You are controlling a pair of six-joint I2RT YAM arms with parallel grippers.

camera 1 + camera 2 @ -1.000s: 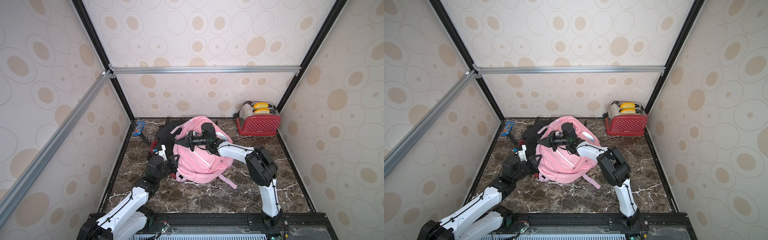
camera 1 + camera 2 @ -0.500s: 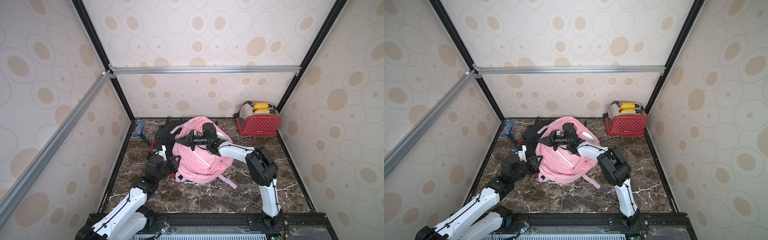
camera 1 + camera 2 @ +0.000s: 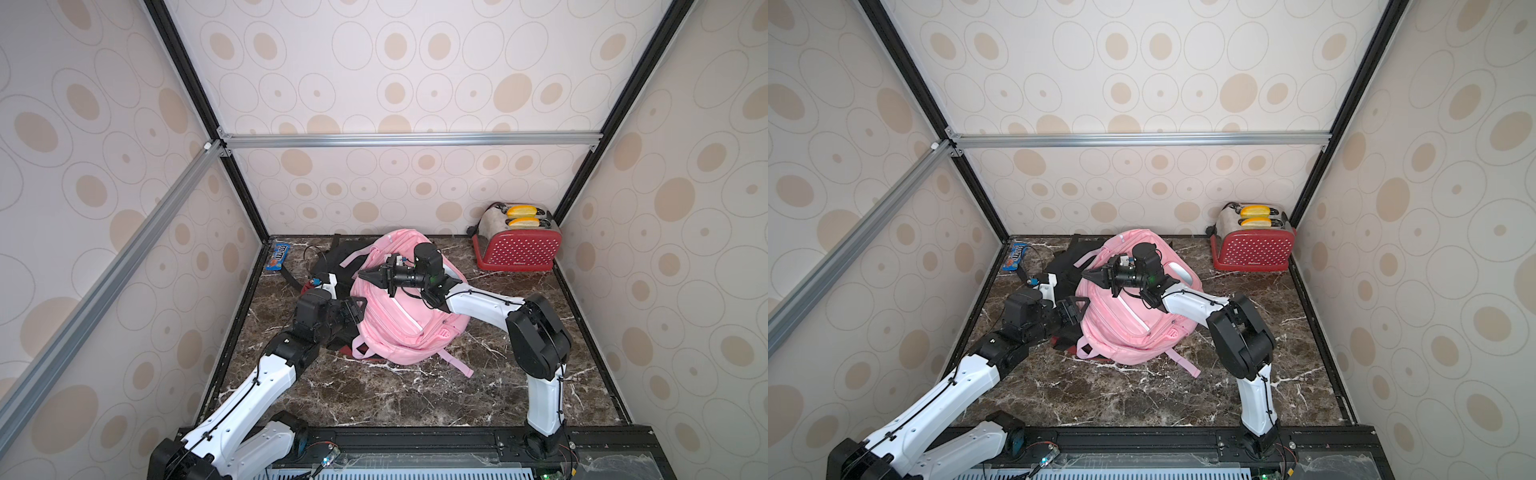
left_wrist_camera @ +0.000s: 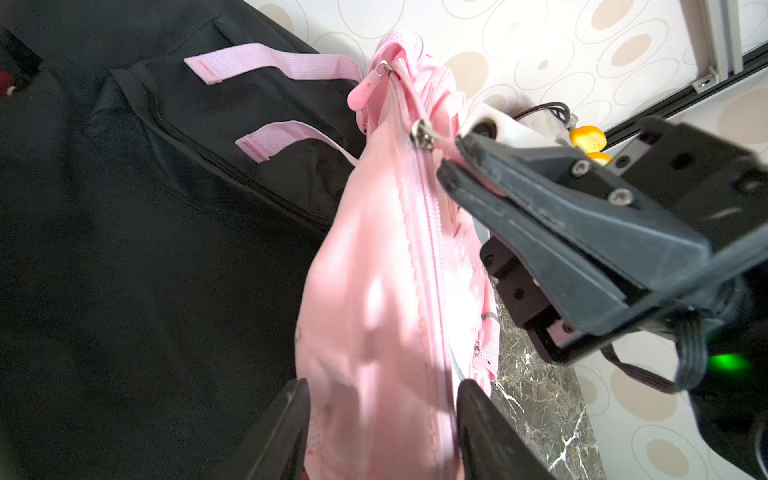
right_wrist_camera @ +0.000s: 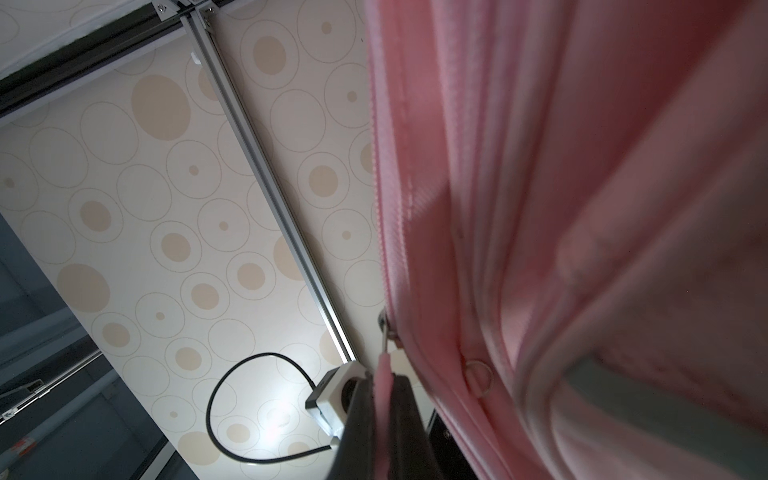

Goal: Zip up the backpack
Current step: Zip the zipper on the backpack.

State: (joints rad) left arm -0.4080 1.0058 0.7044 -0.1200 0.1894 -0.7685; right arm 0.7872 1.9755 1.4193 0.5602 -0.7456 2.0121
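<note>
Pink soft fabric backpack (image 3: 399, 320) (image 3: 1129, 328) lies as a rounded, puffy heap in the middle of the dark brown marble-pattern tabletop (image 3: 374, 399). It lies partly over a flat black woven bag (image 3: 328, 257), and two of its pink webbing straps rest on this bag. The right gripper (image 3: 360, 275) (image 5: 382, 388), with black wedge-shaped matte fingers, is at the upper left edge of the backpack. Its jaws are pressed together on the narrow pink rubber-like pull tab (image 5: 383, 370), which hangs from a small silver metal slider (image 4: 422, 135). From the slider, a line of fine pink zipper teeth (image 4: 428, 232) runs along the fabric ridge toward the left gripper (image 3: 356, 306) (image 4: 382, 388) and looks joined. The jaws of the left gripper are spread, with the lower left edge of the backpack between the two dark fingers; I cannot tell if the pads touch the fabric. At the far right corner stands a red toaster with white dots and a shiny metal top (image 3: 517, 249), with two smooth yellow pieces in its slots. A blue glossy candy packet (image 3: 277, 255) lies flat at the far left edge, well apart from the backpack.
</note>
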